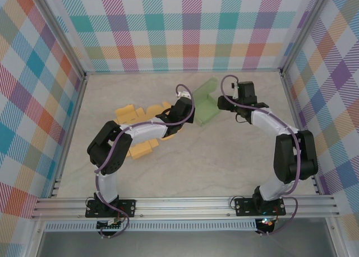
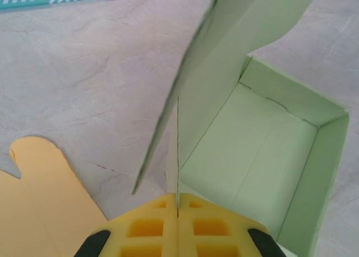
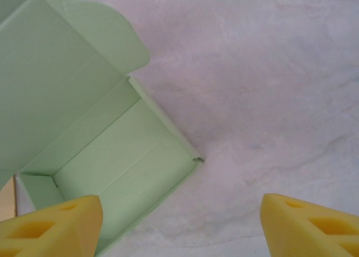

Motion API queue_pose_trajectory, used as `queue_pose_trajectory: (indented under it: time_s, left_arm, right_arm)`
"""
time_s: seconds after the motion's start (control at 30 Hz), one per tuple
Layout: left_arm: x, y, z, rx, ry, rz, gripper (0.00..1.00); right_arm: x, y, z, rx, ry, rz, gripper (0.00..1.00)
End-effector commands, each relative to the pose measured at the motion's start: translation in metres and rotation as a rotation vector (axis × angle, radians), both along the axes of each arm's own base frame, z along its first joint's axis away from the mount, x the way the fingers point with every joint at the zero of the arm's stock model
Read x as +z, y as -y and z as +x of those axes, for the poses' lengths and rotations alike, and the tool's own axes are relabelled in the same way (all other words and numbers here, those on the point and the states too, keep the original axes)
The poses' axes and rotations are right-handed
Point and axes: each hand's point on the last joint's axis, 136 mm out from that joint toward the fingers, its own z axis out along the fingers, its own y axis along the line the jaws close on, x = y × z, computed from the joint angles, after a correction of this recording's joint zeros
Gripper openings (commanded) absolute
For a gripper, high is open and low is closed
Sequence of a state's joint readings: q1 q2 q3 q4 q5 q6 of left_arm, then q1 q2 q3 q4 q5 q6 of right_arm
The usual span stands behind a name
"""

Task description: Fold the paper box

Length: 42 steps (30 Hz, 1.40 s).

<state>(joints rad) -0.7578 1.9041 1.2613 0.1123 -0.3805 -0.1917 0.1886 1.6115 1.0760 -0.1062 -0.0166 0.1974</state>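
The pale green paper box (image 1: 206, 106) sits half-formed in the middle of the table, its tray walls up and its lid flap raised. My left gripper (image 2: 178, 207) is shut on a thin upright side flap (image 2: 173, 161) of the box (image 2: 263, 156), at the box's left edge (image 1: 189, 115). My right gripper (image 3: 180, 218) stands open just right of the box (image 3: 106, 156). Its left finger (image 3: 53, 226) hangs over the box's near wall and its right finger (image 3: 311, 226) over bare table. Nothing lies between them. From above, the right gripper (image 1: 224, 104) is beside the box's right edge.
Flat orange paper box blanks (image 1: 133, 114) lie left of the green box, partly under my left arm; one blank (image 2: 39, 201) is beside my left fingers. Metal frame posts and plaid walls (image 1: 185, 27) enclose the marble-patterned table (image 1: 213, 161).
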Motion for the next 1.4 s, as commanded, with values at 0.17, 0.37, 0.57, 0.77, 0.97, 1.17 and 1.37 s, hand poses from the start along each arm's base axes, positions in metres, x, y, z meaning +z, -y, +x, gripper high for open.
queue_pose_trajectory:
  time_s: [0.17,0.37,0.57,0.77,0.97,1.17,1.37]
  left_arm:
    - [0.021,0.022,0.002,-0.246,0.068,0.08,0.0]
    - [0.025,0.015,0.013,-0.333,0.053,0.073,0.0]
    - [0.023,0.019,0.017,-0.393,0.036,0.09,0.0]
    - [0.02,0.024,0.023,-0.417,0.025,0.105,0.0]
    - [0.015,0.026,0.028,-0.41,0.014,0.101,0.0]
    - [0.013,0.03,0.028,-0.419,0.008,0.086,0.0]
    - [0.012,0.033,0.029,-0.431,0.004,0.087,0.0]
  right_arm:
    - [0.017,-0.01,0.035,0.271,0.165,0.007,0.82]
    - [0.016,0.0,0.056,0.308,0.185,0.017,0.83]
    - [0.019,-0.009,0.071,0.419,0.22,0.001,0.93]
    - [0.013,-0.009,0.087,0.437,0.22,-0.015,0.92]
    - [0.009,-0.011,0.089,0.44,0.199,0.003,0.72]
    - [0.0,-0.014,0.083,0.451,0.181,0.025,0.58]
    - [-0.003,-0.015,0.089,0.455,0.179,0.034,0.59]
